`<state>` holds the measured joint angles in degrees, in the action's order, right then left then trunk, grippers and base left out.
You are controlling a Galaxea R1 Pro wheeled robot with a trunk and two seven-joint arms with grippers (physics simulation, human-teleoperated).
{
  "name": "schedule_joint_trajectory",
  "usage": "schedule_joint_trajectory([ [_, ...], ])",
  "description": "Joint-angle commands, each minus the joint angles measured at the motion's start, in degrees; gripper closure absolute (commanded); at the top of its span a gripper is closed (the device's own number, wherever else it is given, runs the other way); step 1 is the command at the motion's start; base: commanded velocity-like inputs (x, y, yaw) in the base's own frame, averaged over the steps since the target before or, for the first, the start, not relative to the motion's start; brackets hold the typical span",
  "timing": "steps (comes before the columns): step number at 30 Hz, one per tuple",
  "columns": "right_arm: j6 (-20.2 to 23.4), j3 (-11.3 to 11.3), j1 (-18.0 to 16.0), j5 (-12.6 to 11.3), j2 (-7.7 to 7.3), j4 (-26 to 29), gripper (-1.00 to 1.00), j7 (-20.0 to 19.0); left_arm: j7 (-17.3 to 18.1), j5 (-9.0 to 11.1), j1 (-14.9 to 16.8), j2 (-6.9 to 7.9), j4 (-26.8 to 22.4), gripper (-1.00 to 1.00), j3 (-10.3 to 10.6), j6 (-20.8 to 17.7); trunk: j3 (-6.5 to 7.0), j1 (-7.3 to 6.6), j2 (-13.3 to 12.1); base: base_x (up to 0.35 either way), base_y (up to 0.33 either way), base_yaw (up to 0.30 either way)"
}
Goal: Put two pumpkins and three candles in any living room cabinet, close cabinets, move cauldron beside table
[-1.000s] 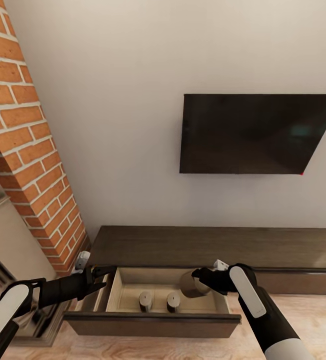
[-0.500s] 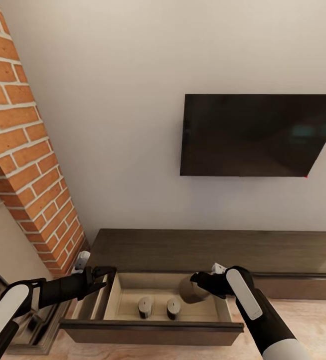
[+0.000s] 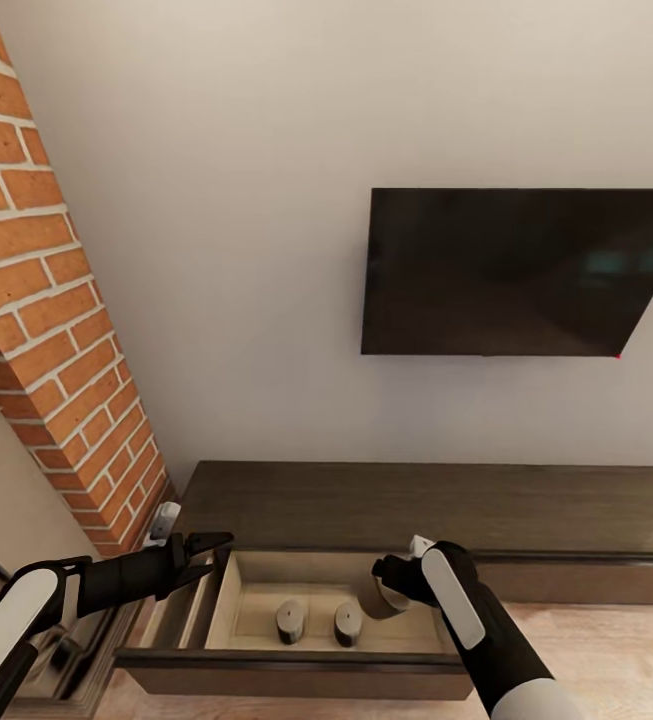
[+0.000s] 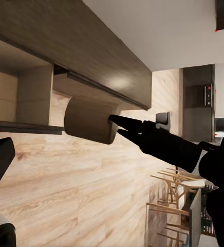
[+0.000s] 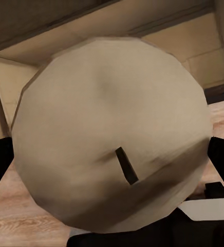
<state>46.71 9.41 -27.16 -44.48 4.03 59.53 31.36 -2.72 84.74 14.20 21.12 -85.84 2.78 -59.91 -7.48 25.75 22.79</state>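
Note:
The long dark-brown cabinet runs along the wall, with one drawer pulled out at its left end. Two beige-grey candles stand upright on the drawer's pale floor. My right gripper is shut on a third candle, held over the drawer's right part. The left wrist view shows that candle roughly upright in the right gripper. Its wick end faces the right wrist camera. My left gripper hovers open by the drawer's back left corner, holding nothing.
A red-brick fireplace rises at the left, close to my left arm. A black TV hangs on the wall above the cabinet. Light wood plank floor lies in front of the cabinet at the right.
My right gripper has kept the candle in roughly the same place over the drawer. The camera has shifted slightly. The left arm has stayed put.

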Motion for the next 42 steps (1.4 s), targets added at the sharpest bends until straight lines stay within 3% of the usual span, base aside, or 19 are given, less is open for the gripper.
schedule_joint_trajectory([
  [1, -0.36, 0.08, -0.24, -0.63, 0.01, -0.93, 1.0, 0.62, -0.28, 0.33, 0.05, 0.03, -0.03, -1.0, 0.04, -0.09, -0.12, 0.04, 0.13, 0.049, 0.0, 0.0],
  [18, -1.18, 0.08, -0.7, -0.43, 0.02, -4.33, 1.0, 2.51, -0.27, 0.33, 0.04, 0.06, -0.03, -1.0, 0.06, -0.09, -0.12, 0.04, 0.13, 0.04, 0.0, 0.0],
  [20, -2.7, 0.11, -0.72, 0.34, 0.05, -5.13, 1.0, 2.79, -0.27, 0.33, 0.04, 0.04, -0.03, -1.0, 0.07, -0.09, -0.12, 0.04, 0.13, 0.0, 0.0, 0.0],
  [24, -5.83, 0.04, -1.62, 4.28, 0.35, -9.32, 1.0, 5.95, -0.27, 0.33, 0.04, 0.03, -0.03, -1.0, 0.11, -0.09, -0.12, 0.04, 0.13, 0.0, 0.0, 0.0],
  [26, -6.1, 0.01, -1.86, 4.77, 0.76, -9.94, 1.0, 6.27, -0.27, 0.33, 0.04, 0.02, -0.03, -1.0, 0.11, -0.09, -0.12, 0.04, 0.13, 0.0, 0.0, 0.0],
  [42, -8.27, 0.08, -2.11, 5.28, 1.16, -12.29, 1.0, 6.44, -0.27, 0.33, 0.04, 0.06, -0.03, -1.0, 0.04, -0.09, -0.12, 0.04, 0.13, 0.058, 0.0, 0.0],
])
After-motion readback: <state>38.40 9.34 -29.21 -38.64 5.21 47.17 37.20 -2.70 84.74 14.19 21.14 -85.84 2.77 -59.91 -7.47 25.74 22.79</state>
